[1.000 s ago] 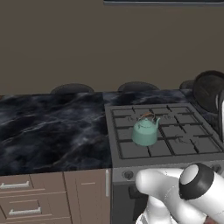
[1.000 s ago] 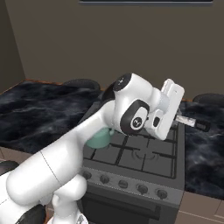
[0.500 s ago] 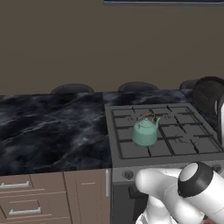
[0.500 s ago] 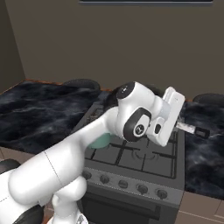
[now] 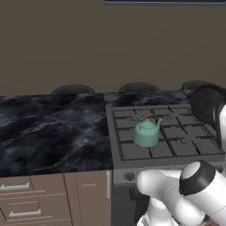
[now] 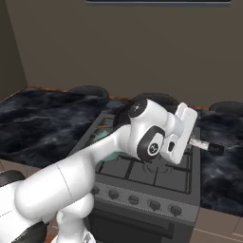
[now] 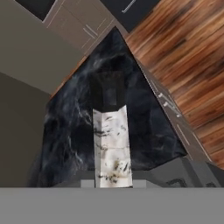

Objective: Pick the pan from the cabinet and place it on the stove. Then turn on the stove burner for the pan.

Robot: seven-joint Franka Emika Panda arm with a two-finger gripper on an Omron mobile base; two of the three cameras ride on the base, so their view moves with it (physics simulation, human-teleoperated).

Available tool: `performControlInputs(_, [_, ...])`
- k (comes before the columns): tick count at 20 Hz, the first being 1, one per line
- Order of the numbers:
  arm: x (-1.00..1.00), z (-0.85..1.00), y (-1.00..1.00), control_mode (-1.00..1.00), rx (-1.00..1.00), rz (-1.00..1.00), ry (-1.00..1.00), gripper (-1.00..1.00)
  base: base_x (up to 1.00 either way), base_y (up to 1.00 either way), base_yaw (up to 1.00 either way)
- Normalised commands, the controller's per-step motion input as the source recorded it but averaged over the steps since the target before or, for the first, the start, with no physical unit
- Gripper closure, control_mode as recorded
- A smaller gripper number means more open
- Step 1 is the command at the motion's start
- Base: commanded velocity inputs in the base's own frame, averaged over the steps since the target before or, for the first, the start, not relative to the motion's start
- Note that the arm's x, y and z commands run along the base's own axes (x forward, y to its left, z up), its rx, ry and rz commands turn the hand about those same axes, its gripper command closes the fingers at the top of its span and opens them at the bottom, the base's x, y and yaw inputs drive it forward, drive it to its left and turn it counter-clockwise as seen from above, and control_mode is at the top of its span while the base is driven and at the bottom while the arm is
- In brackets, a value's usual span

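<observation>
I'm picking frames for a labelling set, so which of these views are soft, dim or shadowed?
Left base view: dim and soft, three dark blobs behind the counter; the pan nearly black. Right base view: evenly lit, arm sharp. Hand view: the pan's handle blurry.

The arm lowers the pan [image 5: 207, 103] a little toward the stove [image 6: 156, 173], the handle [image 6: 205, 145] still sticking out past the range's right edge toward the countertop [image 6: 223, 156].
</observation>
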Motion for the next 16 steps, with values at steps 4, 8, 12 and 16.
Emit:
performControlInputs(4, [0.22, -0.19, -0.07, -1.00, 0.00, 0.07, 0.07, 1.00, 0.00, 0.00, 0.00])
performControlInputs(8, [0.15, -0.31, -0.17, -1.00, 0.00, 0.09, 0.18, 1.00, 0.00, 0.00, 0.00])
performControlInputs(12, [0.13, -0.35, -0.14, -1.00, 0.00, 0.08, 0.18, 1.00, 0.00, 0.00, 0.00])
performControlInputs(16, [0.13, -0.35, -0.13, -1.00, 0.03, 0.08, 0.07, 1.00, 0.00, 0.00, 0.00])
